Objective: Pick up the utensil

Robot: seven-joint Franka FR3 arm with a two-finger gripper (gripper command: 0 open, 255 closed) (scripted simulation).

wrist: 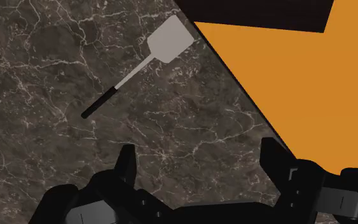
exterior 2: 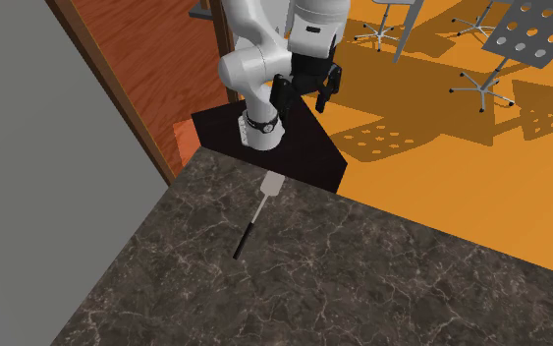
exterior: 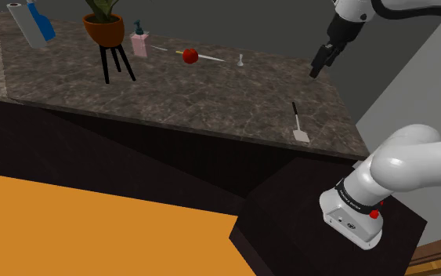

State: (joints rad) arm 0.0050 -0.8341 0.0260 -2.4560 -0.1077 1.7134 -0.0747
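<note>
Lying flat on the dark, white-veined table (exterior: 211, 94), the spatula (wrist: 139, 67) sits close to the table corner nearest the stand (exterior: 289, 208), its pale square blade pointing toward that edge and its thin shaft running back into a short black handle. In the shoulder view the spatula (exterior: 298, 124) is well apart from the potted plant (exterior: 105, 27) and the red apple (exterior: 189, 56) at the far side of the table. The jaws hang clear above the table with nothing between them, the two black fingers (wrist: 126, 167) standing wide apart. Seen along the hand, the utensil lies ahead of the jaws and off toward one finger rather than centred in the gap, and its long axis runs on a diagonal to the line joining the fingers. The coming move therefore looks to need a shift forward and sideways over the shaft, a turn of the wrist so the fingers close across it, and then a descent. The second exterior view shows the spatula (exterior 2: 257, 214) with its blade end just inside the table edge, the dark stand directly beyond.
</note>
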